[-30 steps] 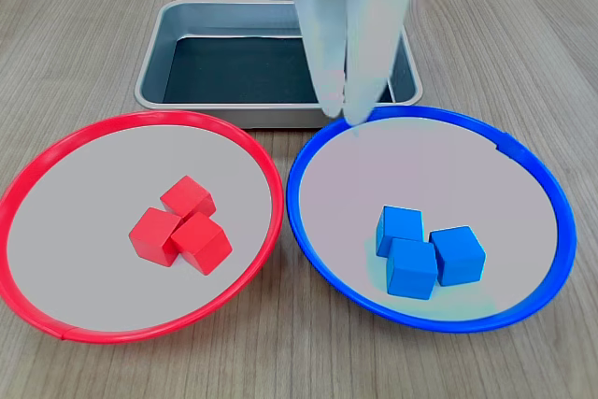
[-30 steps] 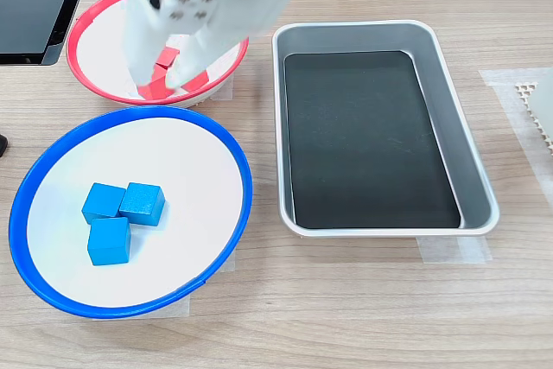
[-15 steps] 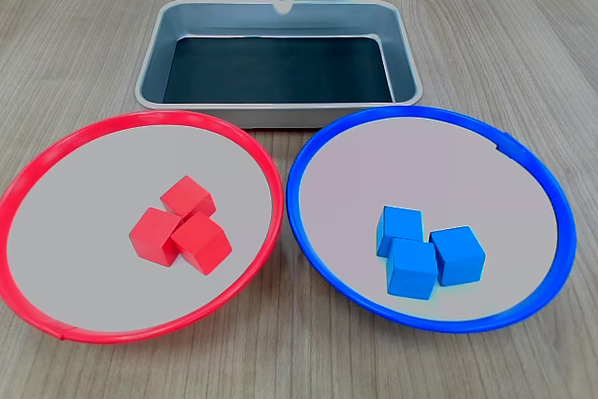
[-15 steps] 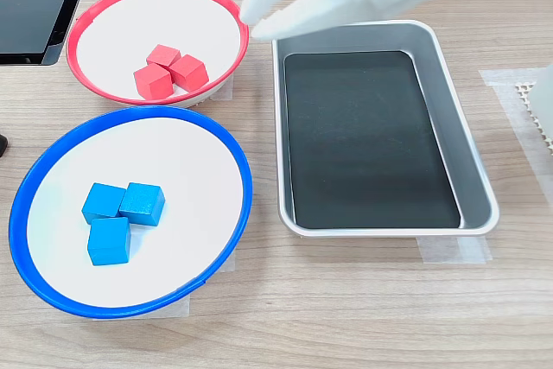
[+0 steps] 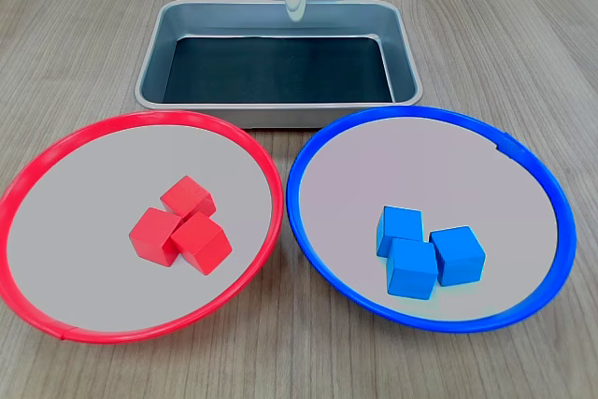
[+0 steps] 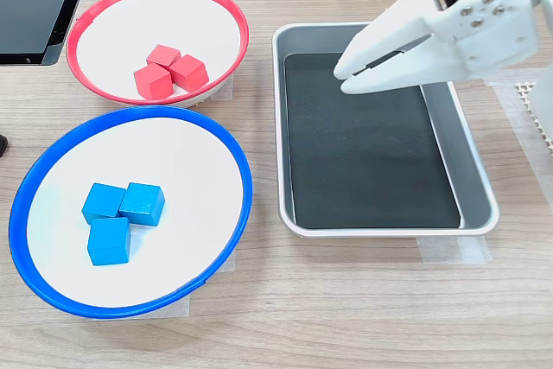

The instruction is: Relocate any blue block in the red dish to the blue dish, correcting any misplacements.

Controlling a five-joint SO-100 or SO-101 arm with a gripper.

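Blocks sorted by colour, white arm parked over the tray

Three bright-blue cubes [image 6: 117, 216] sit clustered in the round blue-rimmed dish [image 6: 226, 149] at lower left of the second exterior view; the red-rimmed dish [image 6: 227, 13] at upper left holds only three red cubes [image 6: 168, 71], so nothing seems misplaced. The white gripper [image 6: 343, 77], jaws nearly together and empty, hangs above the rectangular metal tray [image 6: 478, 205] on a pale wood-grain tabletop [image 6: 346, 308]
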